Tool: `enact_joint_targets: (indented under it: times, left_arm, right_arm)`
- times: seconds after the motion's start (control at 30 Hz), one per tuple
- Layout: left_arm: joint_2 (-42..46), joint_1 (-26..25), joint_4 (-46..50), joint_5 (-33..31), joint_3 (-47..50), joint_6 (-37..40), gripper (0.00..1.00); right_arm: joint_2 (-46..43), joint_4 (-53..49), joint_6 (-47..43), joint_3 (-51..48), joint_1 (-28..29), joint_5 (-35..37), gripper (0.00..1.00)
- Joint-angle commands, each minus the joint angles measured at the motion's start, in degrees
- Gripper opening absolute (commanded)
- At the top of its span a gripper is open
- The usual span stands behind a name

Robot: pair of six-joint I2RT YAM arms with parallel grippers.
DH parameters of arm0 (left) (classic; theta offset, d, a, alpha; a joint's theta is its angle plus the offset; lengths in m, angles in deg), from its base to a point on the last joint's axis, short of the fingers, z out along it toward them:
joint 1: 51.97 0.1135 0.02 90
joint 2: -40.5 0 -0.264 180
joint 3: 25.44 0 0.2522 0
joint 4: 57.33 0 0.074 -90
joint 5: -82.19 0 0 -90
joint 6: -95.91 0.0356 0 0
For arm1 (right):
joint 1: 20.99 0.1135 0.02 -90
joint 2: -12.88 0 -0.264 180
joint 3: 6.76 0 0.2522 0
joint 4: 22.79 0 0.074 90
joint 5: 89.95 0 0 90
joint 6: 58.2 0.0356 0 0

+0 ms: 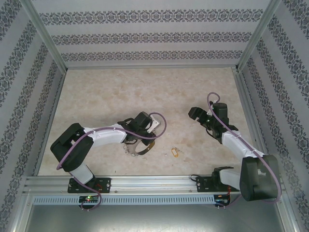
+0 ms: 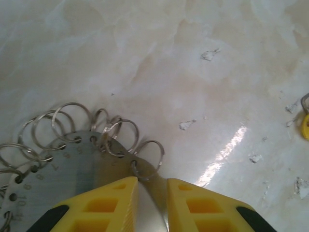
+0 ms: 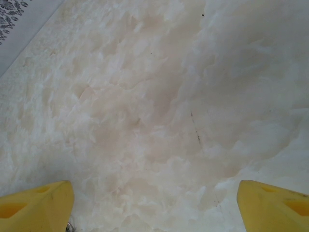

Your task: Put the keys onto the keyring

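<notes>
Two jaws, two stories: left gripper [image 2: 151,181] hovers part open over the rim of the large thin grey metal hoop [image 2: 72,162] fringed with little wire rings [image 2: 104,130]; right gripper [image 3: 154,189] gapes wide, empty, over pale marbled tabletop [image 3: 154,96]. Overhead, the tiny yellow-gold key [image 1: 175,152] lies at 3 o'clock from the hoop, 7 o'clock from the right jaws, about equally near; its axis is too small to call. Left wrist view catches the part-open jaws plus the key's yellow edge.

keyring [image 2: 72,166]: small numerals stamped along the rim, one beside each hole
clearest mark: roughly "10", at the lower left edge of the left wrist view
other numerals: too blurred to read
</notes>
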Motion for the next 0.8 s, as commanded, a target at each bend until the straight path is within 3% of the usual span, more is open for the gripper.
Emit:
enact_joint_targets:
  times: [0.0,0.77]
  left_arm:
    - [0.70,-1.23,0.00,0.28,0.87,-0.85,0.23]
    - [-2.38,-1.32,-2.86,0.10,-0.07,0.04,0.23]
  right_arm:
    - [0.42,0.97,0.08,-0.64,-0.83,0.06,0.88]
    - [0.50,0.85,0.43,-1.08,-1.39,0.07,0.88]
